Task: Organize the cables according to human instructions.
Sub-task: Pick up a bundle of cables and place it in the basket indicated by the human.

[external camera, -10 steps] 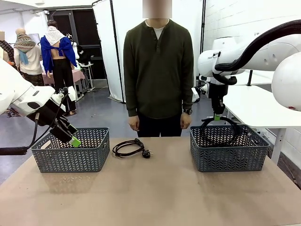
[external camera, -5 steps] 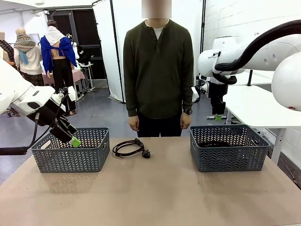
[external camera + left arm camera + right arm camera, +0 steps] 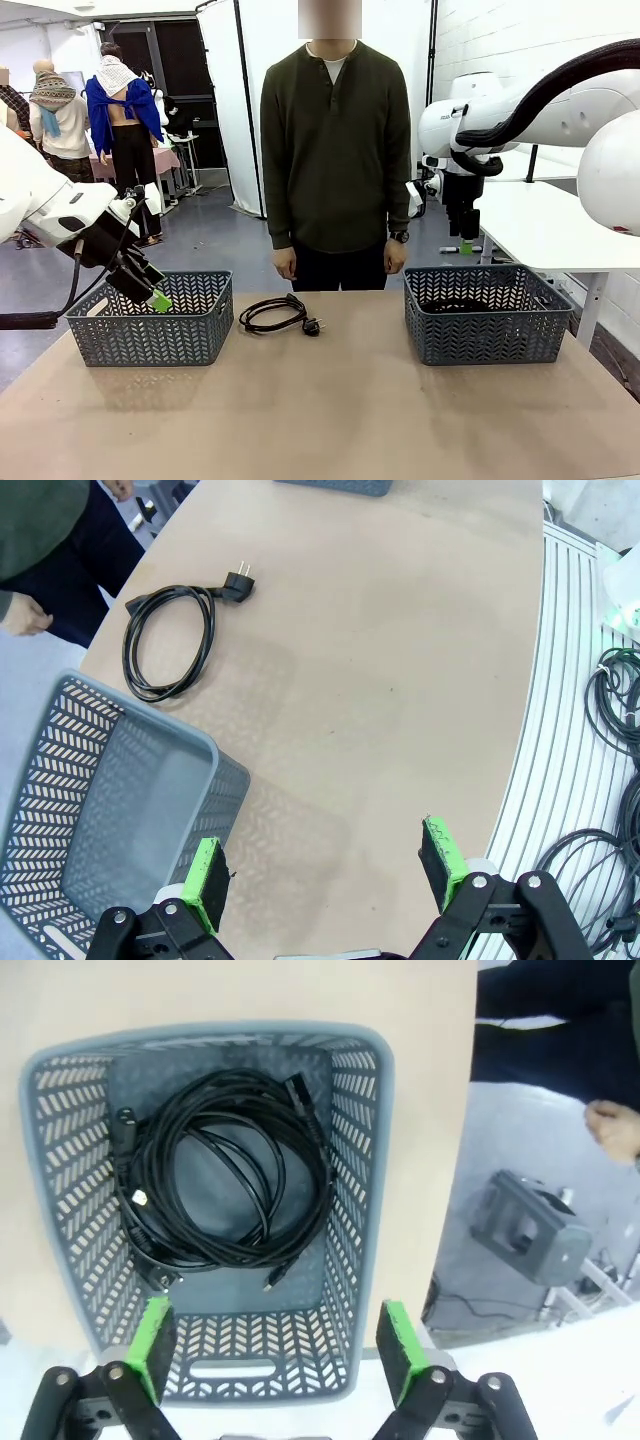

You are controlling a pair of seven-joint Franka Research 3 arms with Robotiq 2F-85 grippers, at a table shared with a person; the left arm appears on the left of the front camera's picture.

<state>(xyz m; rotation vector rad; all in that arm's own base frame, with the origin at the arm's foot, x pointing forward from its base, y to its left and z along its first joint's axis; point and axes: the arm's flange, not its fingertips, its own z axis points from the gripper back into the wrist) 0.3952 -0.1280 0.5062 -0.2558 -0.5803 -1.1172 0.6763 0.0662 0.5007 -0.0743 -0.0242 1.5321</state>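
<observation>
One coiled black cable [image 3: 275, 313] with a plug end lies on the table between the two baskets, in front of the human [image 3: 336, 150]. In the left wrist view this cable [image 3: 168, 640] lies beyond the left basket [image 3: 100, 790]. More coiled black cables [image 3: 225, 1190] rest on the bottom of the right grey basket [image 3: 385, 1160]. My right gripper [image 3: 272, 1330] hangs open above them, with nothing between its fingers. It stands over the right basket [image 3: 487, 313] as the right gripper [image 3: 462, 247]. My left gripper [image 3: 155, 295] hovers open by the left basket [image 3: 150, 320]; the left gripper [image 3: 322, 855] is empty.
The human stands at the far edge with both hands [image 3: 284, 262] hanging down. A white table [image 3: 560, 230] stands behind the right basket. Loose cords [image 3: 620, 700] lie on the floor past the table's edge. A grey box [image 3: 525, 1225] sits on the floor.
My right gripper opened and let a coiled cable drop into the right basket, then rose slightly. The left arm, the table cable and the human stayed put.
</observation>
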